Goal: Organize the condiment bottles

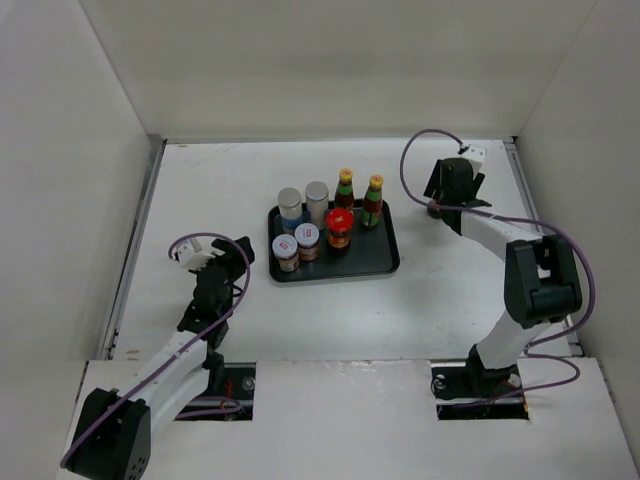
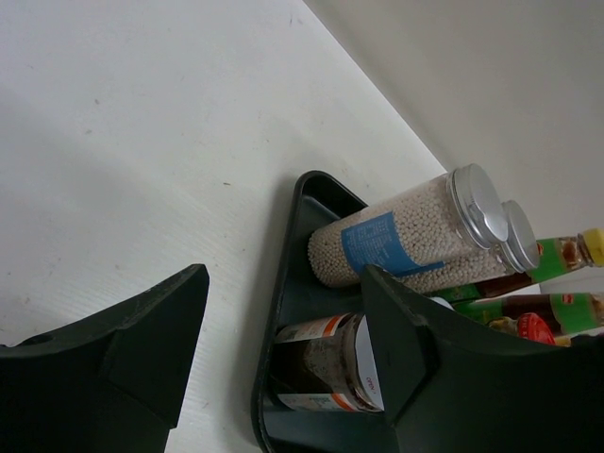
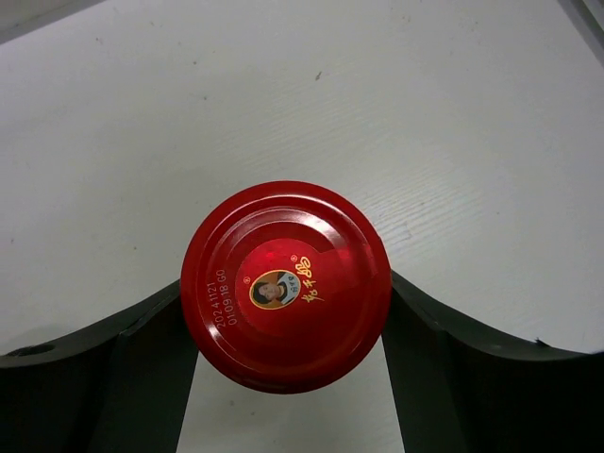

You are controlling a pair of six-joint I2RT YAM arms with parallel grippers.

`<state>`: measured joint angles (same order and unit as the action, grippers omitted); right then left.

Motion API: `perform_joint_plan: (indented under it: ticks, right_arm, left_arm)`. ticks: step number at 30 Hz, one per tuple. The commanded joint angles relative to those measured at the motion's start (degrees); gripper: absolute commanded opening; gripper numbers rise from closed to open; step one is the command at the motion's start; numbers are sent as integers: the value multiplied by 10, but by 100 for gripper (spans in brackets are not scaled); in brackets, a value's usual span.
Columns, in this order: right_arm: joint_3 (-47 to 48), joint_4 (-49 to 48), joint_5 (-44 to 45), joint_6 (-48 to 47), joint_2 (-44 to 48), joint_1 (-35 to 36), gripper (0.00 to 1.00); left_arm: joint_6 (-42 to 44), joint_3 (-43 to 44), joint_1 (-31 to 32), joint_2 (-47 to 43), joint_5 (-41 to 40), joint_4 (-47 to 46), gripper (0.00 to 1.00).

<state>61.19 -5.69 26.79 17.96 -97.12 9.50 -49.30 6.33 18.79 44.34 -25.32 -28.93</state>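
Note:
A black tray [image 1: 386, 262] mid-table holds several condiment bottles: two silver-lidded shakers [image 1: 290, 205], two yellow-capped bottles [image 1: 345, 186], a red-lidded jar [image 1: 339, 226] and two white-lidded jars [image 1: 286, 251]. My left gripper [image 1: 243, 262] hovers open just left of the tray, holding nothing. In the left wrist view that left gripper [image 2: 283, 283] faces a white-lidded jar [image 2: 330, 363] and the shakers [image 2: 406, 236]. At the back right, my right gripper [image 1: 440, 200] stands over another red-lidded jar [image 3: 286, 283] on the table. Its fingers [image 3: 142, 377] sit tight against both sides of the jar.
White walls enclose the table on the left, back and right. The right arm's purple cable [image 1: 410, 160] loops above its wrist near the back wall. Bare white tabletop [image 1: 450, 290] lies between the tray and the right arm.

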Motion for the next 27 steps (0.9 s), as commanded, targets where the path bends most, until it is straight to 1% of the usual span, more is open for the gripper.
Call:
perform_joint_plan:
  ticks: [1,5,8,12,14,16,18,23,25,27]
  right_arm:
    - [-35,-63,28,21,76,20,54]
    - [-78,-60,59,12,168,81,53]
    - [-92,-31,64,13,230,138,52]
    - [-99,-27,60,16,256,208,52]
    - [-92,-28,55,14,254,240,52]
    - [-85,-33,49,18,241,260,53]
    - [-83,-45,35,19,220,269,53]
    - [-89,-85,18,29,176,288,54]
    - [-89,-93,14,27,157,290,55]
    - [-92,-99,9,32,144,294,59]
  left_arm:
    - [-2,-2,2,2,-2,-27,64]
    - [-1,1,5,8,1,-31,67]
    - [2,4,7,28,4,-45,76]
    - [4,6,6,23,2,-41,86]
    - [4,4,1,18,-3,-41,90]
    - [4,3,-2,16,-5,-38,97]
    - [7,5,-4,11,-5,-29,100]
    - [10,10,-9,24,-23,-21,100]
    - [12,13,-6,22,-16,-20,100]
    - [13,14,-3,16,-21,-21,100]
